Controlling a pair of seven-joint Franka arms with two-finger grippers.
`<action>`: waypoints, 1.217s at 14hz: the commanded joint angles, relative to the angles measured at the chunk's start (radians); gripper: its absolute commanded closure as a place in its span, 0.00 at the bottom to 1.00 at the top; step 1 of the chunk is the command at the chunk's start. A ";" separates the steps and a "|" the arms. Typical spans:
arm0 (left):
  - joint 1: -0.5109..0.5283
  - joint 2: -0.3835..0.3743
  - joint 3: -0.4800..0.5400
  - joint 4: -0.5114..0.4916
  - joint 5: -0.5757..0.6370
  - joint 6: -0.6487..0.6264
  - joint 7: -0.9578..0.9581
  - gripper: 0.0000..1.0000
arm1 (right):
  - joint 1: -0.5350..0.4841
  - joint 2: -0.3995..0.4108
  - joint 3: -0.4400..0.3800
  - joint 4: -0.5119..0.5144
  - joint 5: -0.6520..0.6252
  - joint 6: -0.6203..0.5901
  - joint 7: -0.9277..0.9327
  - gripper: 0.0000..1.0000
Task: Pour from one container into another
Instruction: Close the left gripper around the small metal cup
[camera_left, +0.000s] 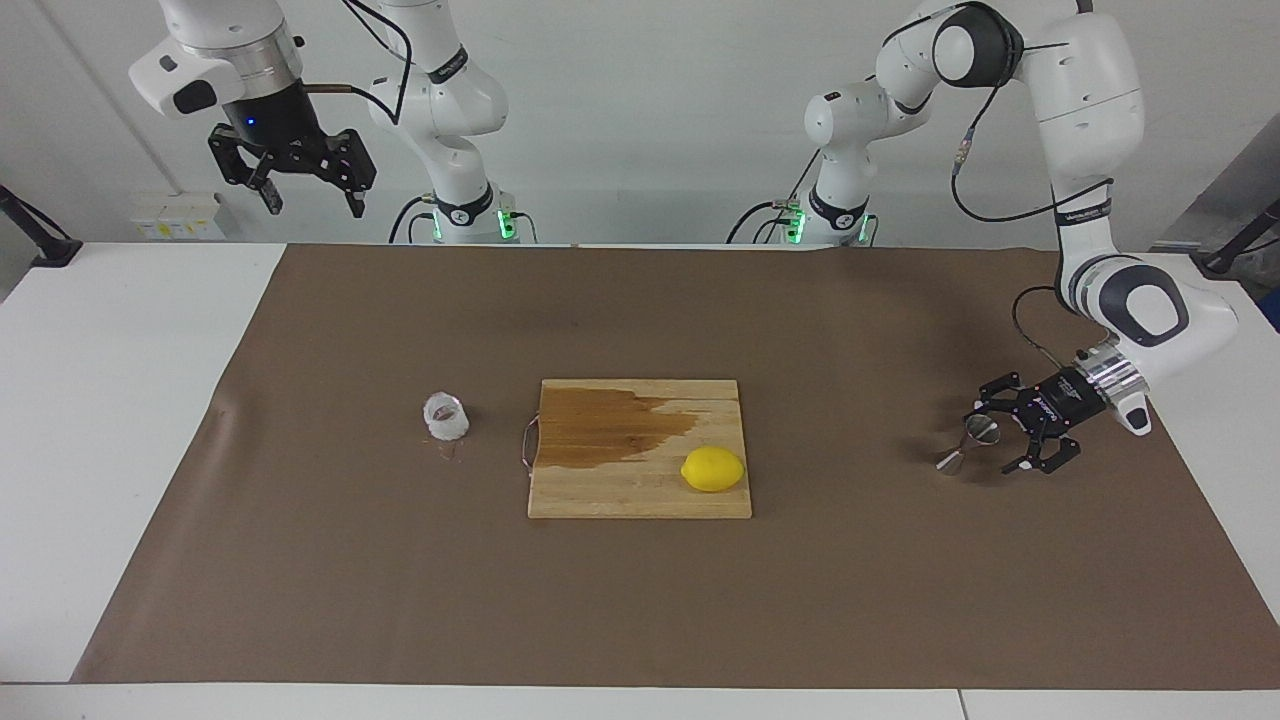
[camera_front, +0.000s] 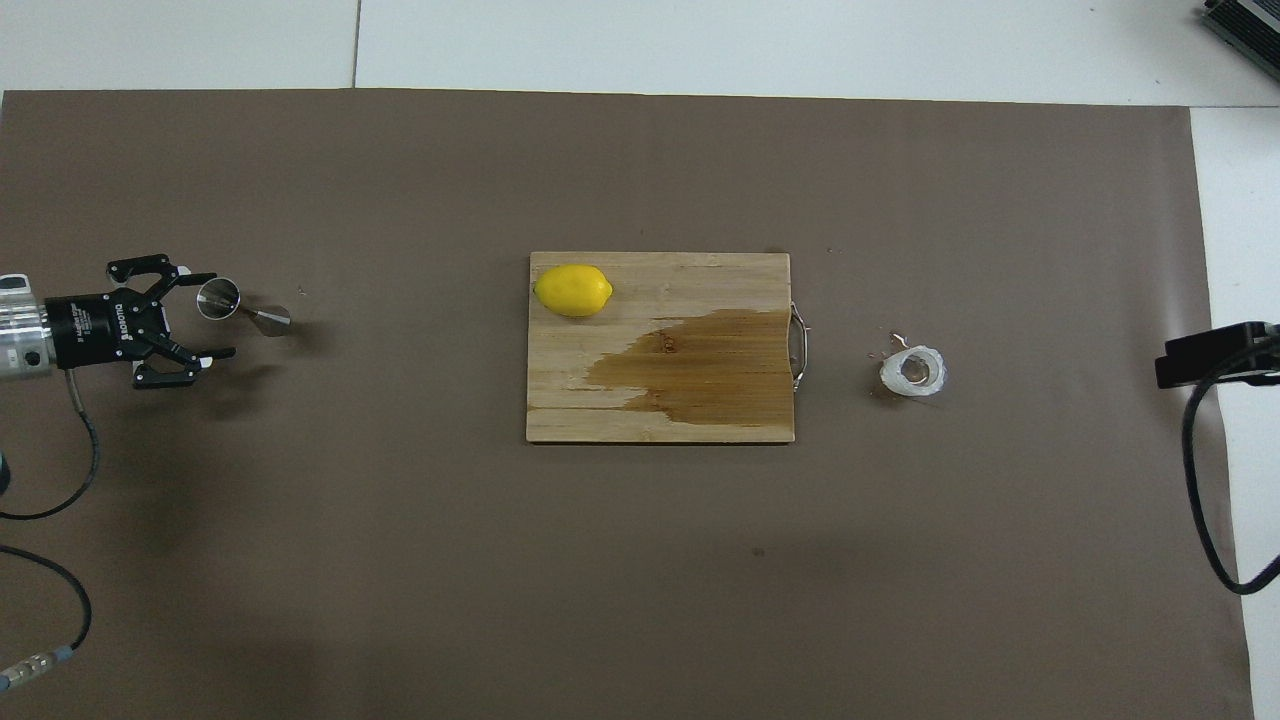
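Beside your black left gripper (camera_left: 1012, 432): shiny steel jigger (camera_left: 968, 444). Whitish clear glass cup (camera_left: 446, 415). Yellow lemon (camera_left: 712, 469) on pale wood cutting board (camera_left: 640, 490), dark wet stain across it. Brown table cover (camera_left: 640, 600).

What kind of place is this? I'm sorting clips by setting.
Likely a robotics lab set up as a mock bar counter: two Franka arms at a brown-covered table, a wet cutting board with a lemon, a steel jigger.
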 joint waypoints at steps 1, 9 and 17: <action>-0.010 -0.002 0.006 -0.018 -0.036 -0.022 0.005 0.00 | -0.008 -0.003 0.000 0.004 -0.009 -0.018 -0.028 0.00; -0.022 -0.001 0.000 -0.064 -0.139 -0.030 0.034 0.00 | -0.008 -0.003 0.000 0.004 -0.009 -0.018 -0.028 0.00; -0.040 -0.002 0.001 -0.084 -0.190 -0.027 0.067 0.19 | -0.008 -0.003 0.000 0.004 -0.009 -0.018 -0.028 0.00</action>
